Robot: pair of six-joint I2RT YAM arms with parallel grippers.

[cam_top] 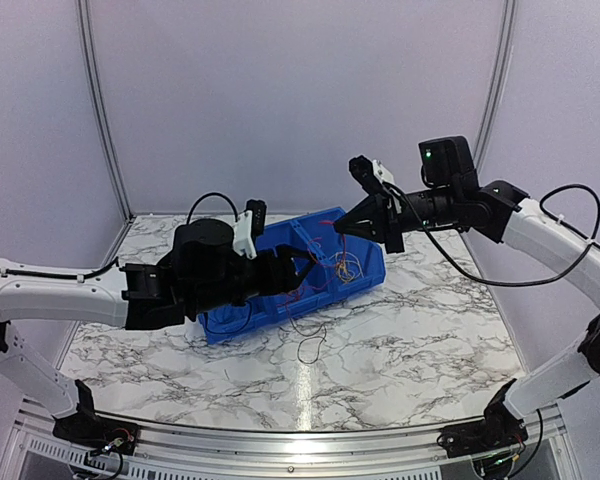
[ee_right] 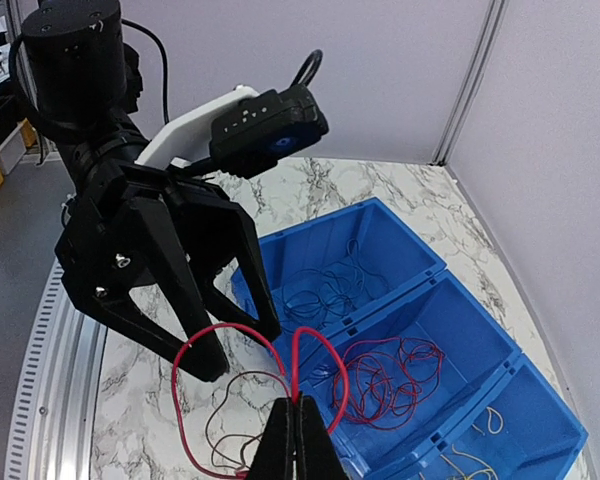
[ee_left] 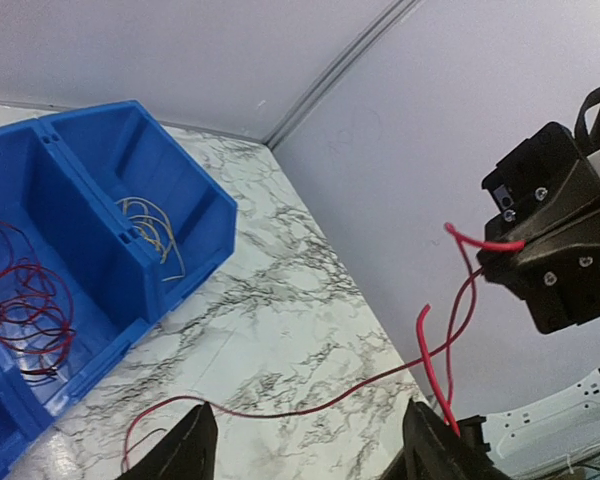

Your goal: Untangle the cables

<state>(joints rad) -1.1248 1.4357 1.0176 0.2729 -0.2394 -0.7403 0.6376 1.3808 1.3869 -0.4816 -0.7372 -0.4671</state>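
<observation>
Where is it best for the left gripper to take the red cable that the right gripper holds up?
Probably the single slack stretch of the red cable hanging from the shut right gripper, away from its loops. That stretch crosses the gap of the open left gripper, so advancing straight ahead and closing should catch it.

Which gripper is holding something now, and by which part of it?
The right gripper, shut, pinches the red cable where its loops come together. The left gripper, open, holds nothing.
</observation>
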